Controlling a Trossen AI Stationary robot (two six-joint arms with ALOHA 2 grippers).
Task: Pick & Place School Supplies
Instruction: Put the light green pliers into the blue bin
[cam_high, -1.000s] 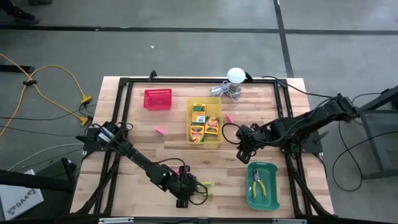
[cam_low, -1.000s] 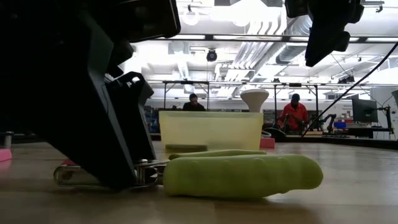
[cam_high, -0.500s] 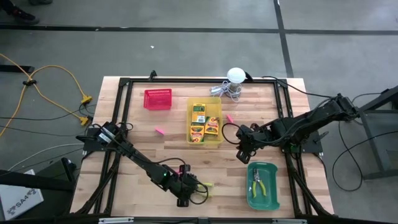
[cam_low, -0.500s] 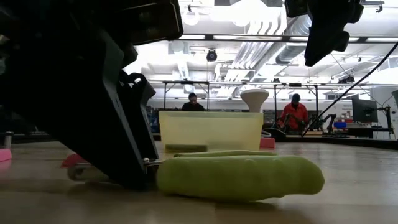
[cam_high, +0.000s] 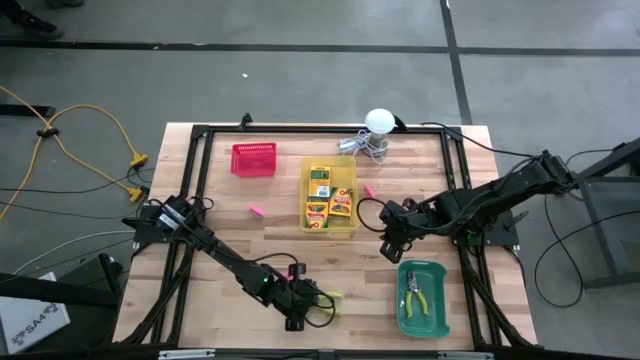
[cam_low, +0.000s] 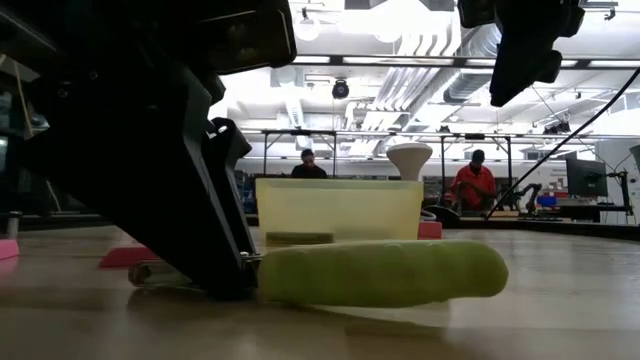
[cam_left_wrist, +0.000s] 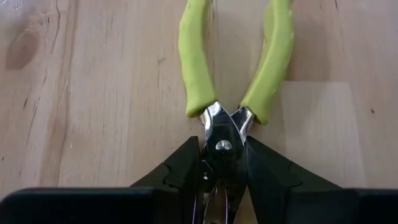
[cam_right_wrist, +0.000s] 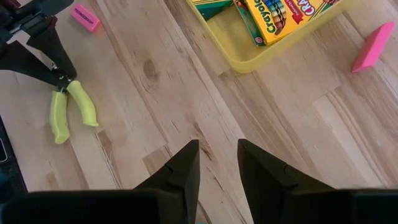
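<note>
The pliers-like tool with yellow-green handles (cam_high: 330, 297) lies near the table's near edge. My left gripper (cam_high: 303, 303) is low over the wood and shut on the tool's metal head; the handles (cam_left_wrist: 196, 68) spread away from it. My right gripper (cam_high: 390, 240) hovers open (cam_right_wrist: 217, 162) above bare wood between the yellow bin and the green bin. The crayon boxes (cam_high: 322, 195) lie in the yellow bin. A second tool (cam_high: 414, 297) lies in the green bin. Pink erasers lie on the wood (cam_high: 257, 210), (cam_high: 369, 190), (cam_high: 296, 270). My left gripper pinches the tool's metal head at the pivot (cam_left_wrist: 222, 134) between its two fingers (cam_left_wrist: 180, 168). The fingers come down steeply from the table's left onto the tool. The handles (cam_low: 380, 272) point toward the table's right and sit just above the wood, with a shadow under them.
A red bin (cam_high: 253, 159) stands far left, the yellow bin (cam_high: 350, 225) in the middle and the green bin (cam_high: 437, 270) near right. A white ball with metal clutter (cam_high: 377, 128) sits at the far edge. People stand in the room beyond the table (cam_low: 473, 185).
My left gripper has crept along the tool and settled on its head. In the low view the handles have shifted slightly and risen a little off the wood, and they now line up as one. My right arm has kept still.
</note>
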